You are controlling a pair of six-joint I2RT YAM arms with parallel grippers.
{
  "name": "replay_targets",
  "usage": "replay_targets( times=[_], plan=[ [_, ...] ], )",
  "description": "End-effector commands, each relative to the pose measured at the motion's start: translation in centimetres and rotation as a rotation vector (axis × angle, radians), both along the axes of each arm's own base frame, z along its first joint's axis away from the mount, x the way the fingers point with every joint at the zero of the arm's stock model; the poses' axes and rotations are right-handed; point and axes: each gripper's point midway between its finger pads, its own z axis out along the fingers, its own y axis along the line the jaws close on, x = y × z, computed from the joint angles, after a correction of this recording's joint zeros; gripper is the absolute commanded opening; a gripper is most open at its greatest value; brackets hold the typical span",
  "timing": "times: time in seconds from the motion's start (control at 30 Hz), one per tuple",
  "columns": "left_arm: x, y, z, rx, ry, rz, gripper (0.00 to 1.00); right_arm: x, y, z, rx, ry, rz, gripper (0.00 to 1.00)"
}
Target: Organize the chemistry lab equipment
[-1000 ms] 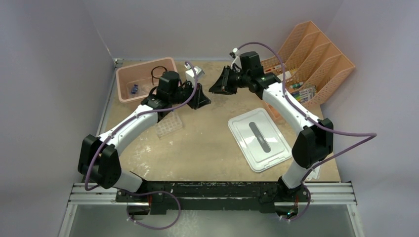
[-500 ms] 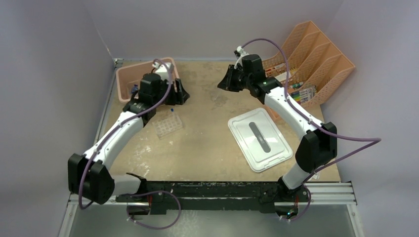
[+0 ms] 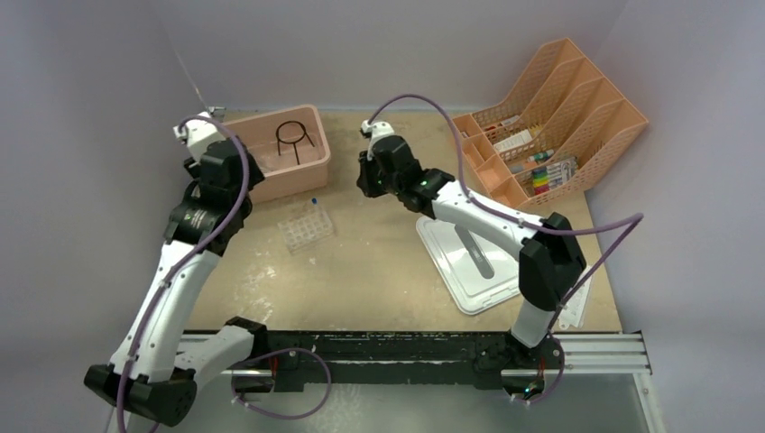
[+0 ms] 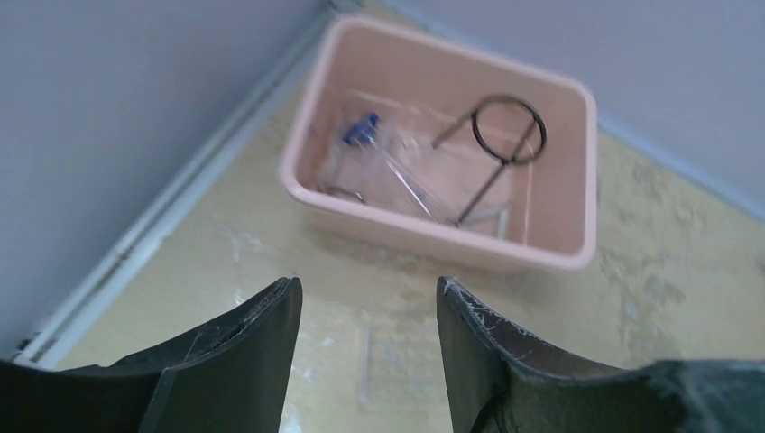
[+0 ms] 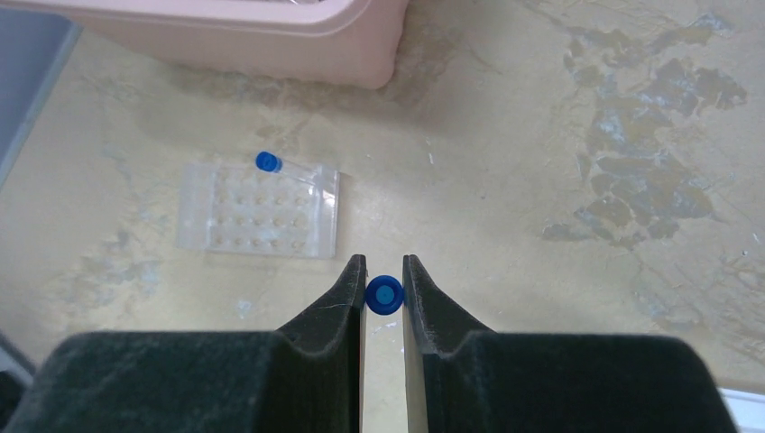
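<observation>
My right gripper (image 5: 384,271) is shut on a blue-capped vial (image 5: 384,294) and hangs above the table, to the right of the clear plastic tube rack (image 5: 257,210). One blue-capped vial (image 5: 266,161) stands in the rack's far corner. In the top view the right gripper (image 3: 367,177) is right of the rack (image 3: 305,227). My left gripper (image 4: 368,289) is open and empty, raised short of the pink bin (image 4: 433,236). In the bin lie the black wire ring stand (image 4: 510,131) and a small clear bag (image 4: 388,171) with a blue cap showing.
A white lid (image 3: 474,262) lies at the right, partly under the right arm. An orange file organizer (image 3: 559,117) with markers stands at the back right. A white paper slip (image 3: 577,307) lies at the table's right edge. The grey left wall is close to the bin.
My left gripper opened near my right gripper, then pulled back to the left. My right arm swung left toward the rack with the vial still held.
</observation>
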Motion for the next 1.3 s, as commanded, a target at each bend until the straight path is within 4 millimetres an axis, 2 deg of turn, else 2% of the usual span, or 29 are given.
replay_targets(
  times=[0.0, 0.13, 0.23, 0.33, 0.43, 0.6, 0.8, 0.87, 1.07, 1.27],
  plan=[
    [-3.9, 5.3, 6.7, 0.069, -0.163, 0.264, 0.57, 0.9, 2.3, 1.8, -0.053, -0.157, -0.027, 0.1],
    [-5.8, 6.7, 9.1, 0.093, -0.213, 0.314, 0.61, -0.6, 5.1, 0.8, -0.089, -0.181, 0.005, 0.1],
    [-7.0, 7.7, 9.8, 0.1, -0.247, 0.365, 0.62, -1.4, 7.0, 0.2, -0.094, -0.226, 0.016, 0.1],
    [-7.3, 7.9, 9.0, 0.085, -0.288, 0.383, 0.63, -1.8, 8.6, -0.5, -0.107, -0.271, 0.013, 0.1],
    [-7.3, 8.1, 7.9, 0.093, -0.279, 0.397, 0.64, -1.9, 9.9, -0.6, -0.086, -0.304, 0.011, 0.1],
    [-7.2, 8.1, 7.3, 0.084, -0.277, 0.409, 0.64, -2.3, 12.3, -0.5, -0.064, -0.34, 0.039, 0.1],
    [-7.5, 8.4, 6.8, 0.085, -0.278, 0.433, 0.65, -1.7, 13.1, -1.1, -0.077, -0.368, 0.027, 0.09],
    [-8.0, 8.8, 7.1, 0.095, -0.281, 0.46, 0.65, -1.8, 13.4, -1.9, -0.087, -0.347, 0.041, 0.09],
    [-11.2, 10.5, 10.1, 0.105, -0.319, 0.539, 0.64, -1.9, 14.0, -2.6, -0.08, -0.334, 0.055, 0.09],
    [-12.5, 10.8, 11.6, 0.083, -0.36, 0.534, 0.64, -1.4, 14.7, -2.8, -0.072, -0.332, 0.063, 0.09]
  ],
)
